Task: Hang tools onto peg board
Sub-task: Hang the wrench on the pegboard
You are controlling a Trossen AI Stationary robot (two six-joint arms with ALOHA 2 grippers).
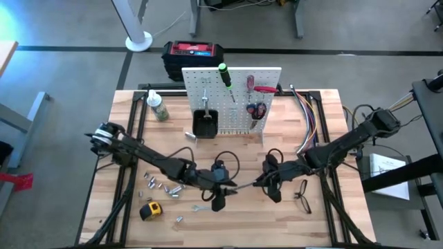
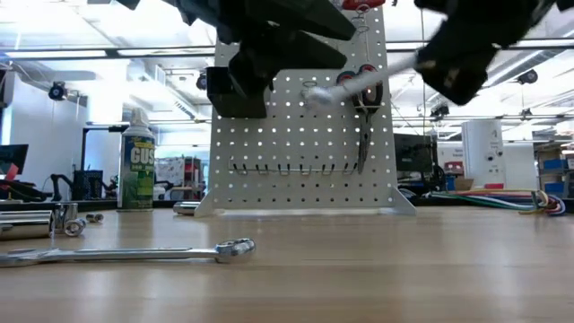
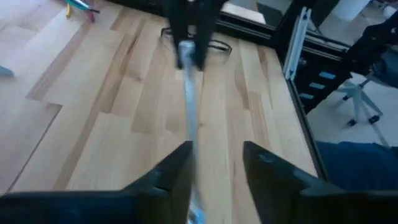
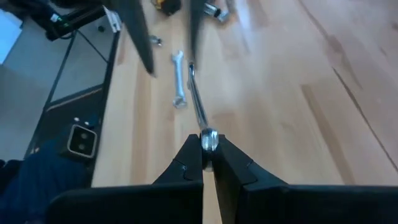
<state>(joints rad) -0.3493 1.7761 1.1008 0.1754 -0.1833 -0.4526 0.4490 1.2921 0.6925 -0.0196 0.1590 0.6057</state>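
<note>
1. Two dark arms are meeting over the middle of a wooden table point(image 1: 311, 221), in front of a white peg board point(image 1: 235, 104).
2. The right gripper point(image 4: 208, 152) is pinching one end of a silver wrench point(image 4: 198, 102), held in the air, its fingers pressed onto it.
3. The left gripper point(image 3: 214, 163) is facing it, fingers spread around the wrench's other end and not squeezing it.
4. Screwdrivers point(image 1: 227, 77) and pliers point(image 1: 256, 111) are hanging on the board.
5. Another wrench point(image 2: 126, 254), a tape measure point(image 1: 150, 210) and glasses point(image 1: 302, 194) are lying on the table.
</note>
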